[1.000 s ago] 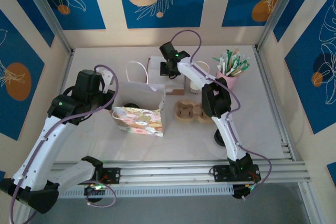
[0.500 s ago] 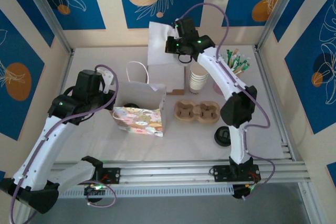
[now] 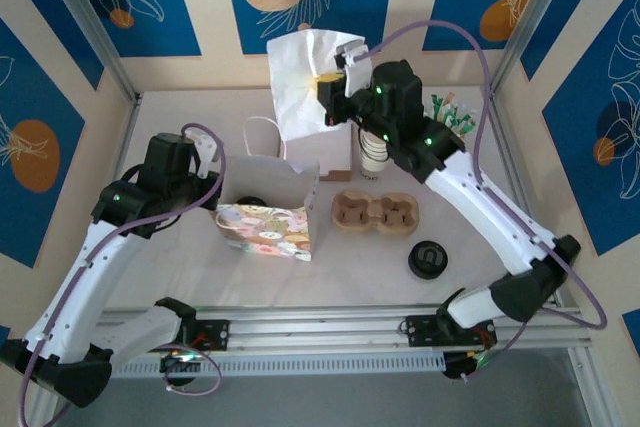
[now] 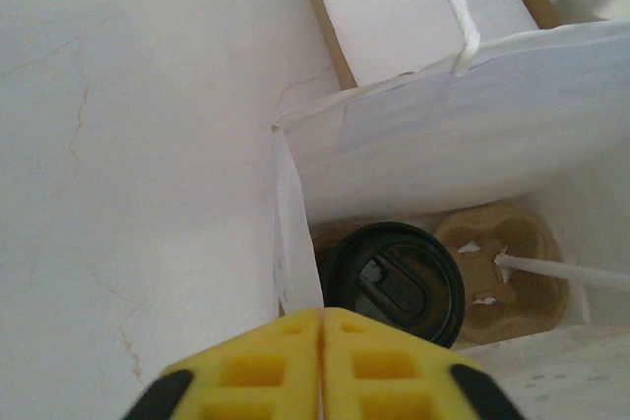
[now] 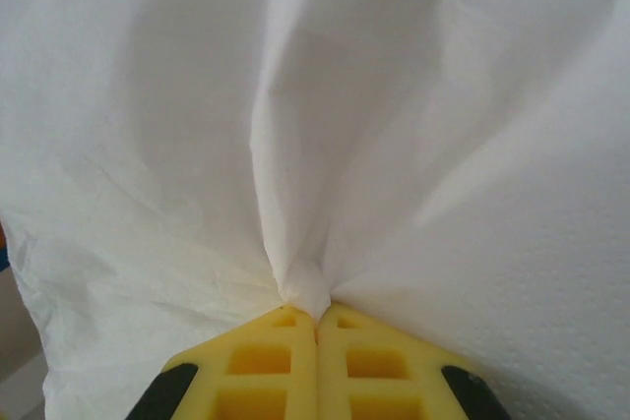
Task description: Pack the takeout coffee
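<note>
Napkin (image 3: 298, 82), white and crumpled, hangs from the right gripper (image 3: 332, 85) in the top external view, raised well above the table (image 3: 180, 257) behind the paper bag (image 3: 268, 227). The bag stands open, and the takeout coffee (image 3: 249, 201) sits inside it, its black lid visible. The pulp carrier (image 3: 374, 214) lies just right of the bag, with a loose black lid (image 3: 427, 259) nearer the arm bases.

Left wrist view: the left gripper (image 4: 322, 320) has its yellow pads pressed together, and the bag's side wall edge runs into the seam between them. The coffee stands upright in one slot of a brown pulp carrier inside the bag.

Right wrist view: the pads are clamped on a pinched fold of the napkin, which fans outward from the seam.

Change over the last second: the right gripper was low behind the bag; it has since risen, taking the napkin up with it, and the arm's elbow has swung right. The left arm and the bag are unchanged.
</note>
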### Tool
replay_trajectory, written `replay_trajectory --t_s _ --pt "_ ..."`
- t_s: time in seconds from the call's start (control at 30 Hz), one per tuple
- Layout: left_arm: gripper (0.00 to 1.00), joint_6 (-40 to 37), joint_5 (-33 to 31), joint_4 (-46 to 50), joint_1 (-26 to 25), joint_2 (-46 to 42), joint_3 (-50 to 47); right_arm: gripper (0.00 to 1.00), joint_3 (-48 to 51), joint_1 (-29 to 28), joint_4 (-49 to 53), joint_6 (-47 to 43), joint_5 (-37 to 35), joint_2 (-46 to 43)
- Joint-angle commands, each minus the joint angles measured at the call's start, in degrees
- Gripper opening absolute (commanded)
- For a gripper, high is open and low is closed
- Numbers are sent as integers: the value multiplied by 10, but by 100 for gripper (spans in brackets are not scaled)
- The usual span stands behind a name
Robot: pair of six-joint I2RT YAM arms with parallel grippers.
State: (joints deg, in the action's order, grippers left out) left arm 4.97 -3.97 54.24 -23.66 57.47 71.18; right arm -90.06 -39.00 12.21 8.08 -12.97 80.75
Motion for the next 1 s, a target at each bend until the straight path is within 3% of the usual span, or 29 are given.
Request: replay_trajectory --t_s 0.0,0.2,0.37,0.6,0.97 --pt "22 7 17 -8 -4 -5 -1 0 44 -23 -102 -97 20 -33" --pt "53 19 16 -23 -4 -17 10 0 62 -80 -80 -197 46 -39" --pt "65 28 -24 -34 -4 -49 7 0 50 -119 -49 -246 20 -16" --pt "74 48 -107 -57 -4 -136 -21 0 11 -166 5 -301 -30 26" --pt "75 67 -120 -27 -4 -182 -51 0 -40 -220 96 -393 -143 95"
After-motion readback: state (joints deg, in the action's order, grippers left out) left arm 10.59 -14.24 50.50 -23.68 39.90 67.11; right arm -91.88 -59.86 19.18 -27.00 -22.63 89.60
